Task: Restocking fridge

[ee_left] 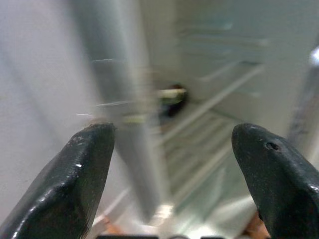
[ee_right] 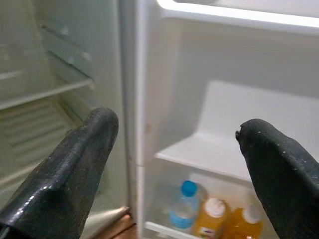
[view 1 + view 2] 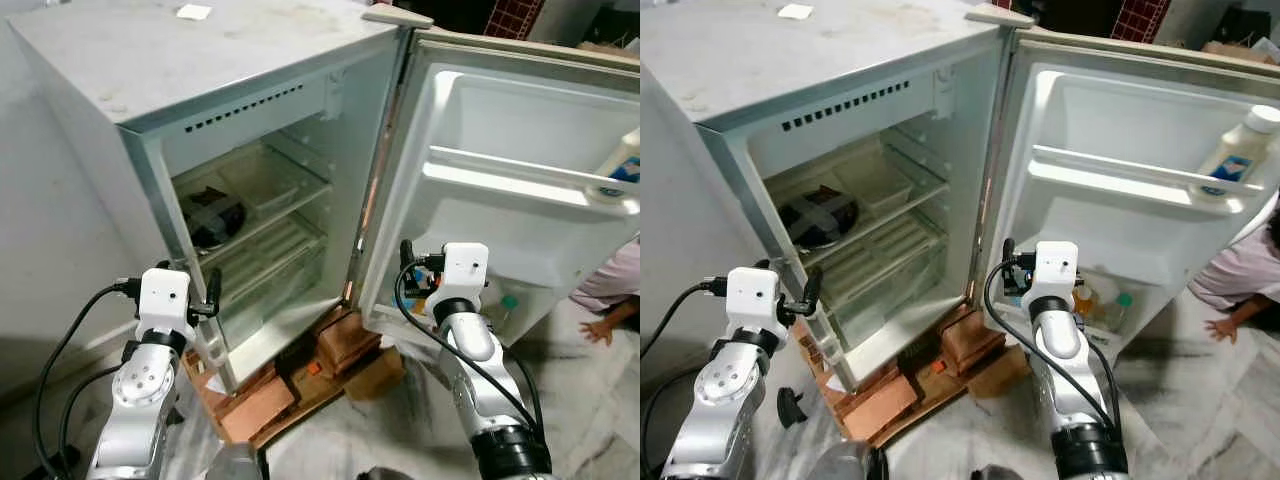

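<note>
White fridge (image 3: 250, 150) open; both my end effectors, left (image 1: 172, 164) & right (image 2: 174, 164), spread wide, empty. Risk: right clips door shelf, topples bottles (image 2: 214, 221).

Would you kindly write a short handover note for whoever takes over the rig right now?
Left hand: open, empty, raised by the fridge's left front edge, facing the shelves.
Right hand: open, empty, in front of the open door, aimed at its lower shelf.
Stock: a white bottle stands on the upper door shelf; a blue-capped bottle and two orange bottles stand on the lower door shelf. A dark round item lies on the upper inner shelf.
Done: door open, some bottles placed.
Left: neither hand carries anything, so fetch the next item. A person sits at the right; mind them.
</note>
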Motion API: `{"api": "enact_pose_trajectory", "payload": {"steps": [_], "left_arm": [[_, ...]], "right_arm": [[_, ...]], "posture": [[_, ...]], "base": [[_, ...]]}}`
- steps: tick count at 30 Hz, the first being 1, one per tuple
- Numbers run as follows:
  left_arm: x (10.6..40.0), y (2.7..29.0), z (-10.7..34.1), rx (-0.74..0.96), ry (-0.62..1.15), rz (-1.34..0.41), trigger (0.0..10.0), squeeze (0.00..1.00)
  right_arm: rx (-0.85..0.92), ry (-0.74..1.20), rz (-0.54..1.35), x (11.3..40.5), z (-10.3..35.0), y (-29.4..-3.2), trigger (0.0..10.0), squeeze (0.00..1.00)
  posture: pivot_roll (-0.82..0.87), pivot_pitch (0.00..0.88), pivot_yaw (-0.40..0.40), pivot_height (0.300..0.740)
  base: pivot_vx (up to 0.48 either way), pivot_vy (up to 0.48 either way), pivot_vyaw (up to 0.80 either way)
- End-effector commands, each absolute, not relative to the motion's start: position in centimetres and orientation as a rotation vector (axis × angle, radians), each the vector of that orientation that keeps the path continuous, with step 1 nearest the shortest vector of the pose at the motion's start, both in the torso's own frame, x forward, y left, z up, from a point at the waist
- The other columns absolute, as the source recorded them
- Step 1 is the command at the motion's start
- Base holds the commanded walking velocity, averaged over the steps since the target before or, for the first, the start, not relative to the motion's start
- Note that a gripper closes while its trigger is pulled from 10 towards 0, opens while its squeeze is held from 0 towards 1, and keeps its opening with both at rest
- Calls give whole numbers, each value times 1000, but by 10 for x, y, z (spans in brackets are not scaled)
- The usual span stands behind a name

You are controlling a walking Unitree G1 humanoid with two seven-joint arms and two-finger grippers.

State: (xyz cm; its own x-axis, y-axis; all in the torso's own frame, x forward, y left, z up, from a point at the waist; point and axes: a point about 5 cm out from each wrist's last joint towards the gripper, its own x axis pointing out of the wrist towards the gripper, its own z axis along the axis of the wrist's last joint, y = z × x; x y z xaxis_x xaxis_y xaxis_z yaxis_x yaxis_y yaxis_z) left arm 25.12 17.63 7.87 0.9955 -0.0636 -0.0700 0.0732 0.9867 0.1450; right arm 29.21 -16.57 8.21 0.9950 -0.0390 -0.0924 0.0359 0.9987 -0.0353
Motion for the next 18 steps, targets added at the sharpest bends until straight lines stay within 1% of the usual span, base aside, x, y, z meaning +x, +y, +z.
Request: {"api": "enact_pose_trajectory", "payload": {"steps": [1, 9, 18], "left_arm": [[256, 158, 84, 157, 29, -154, 10000, 0], [258, 156, 85, 160, 24, -176, 10000, 0], [258, 155, 85, 167, 17, -207, 10000, 0]], "right_arm": [[-28, 108, -34, 293, 80, -165, 10000, 0], [-29, 80, -22, 298, 87, -160, 10000, 0], [-17, 30, -19, 298, 93, -161, 10000, 0]], "posture": [[89, 0, -49, 740], [95, 0, -47, 740], [100, 0, -47, 740]], "base": [[0, -480, 0], [0, -480, 0], [0, -478, 0]]}}
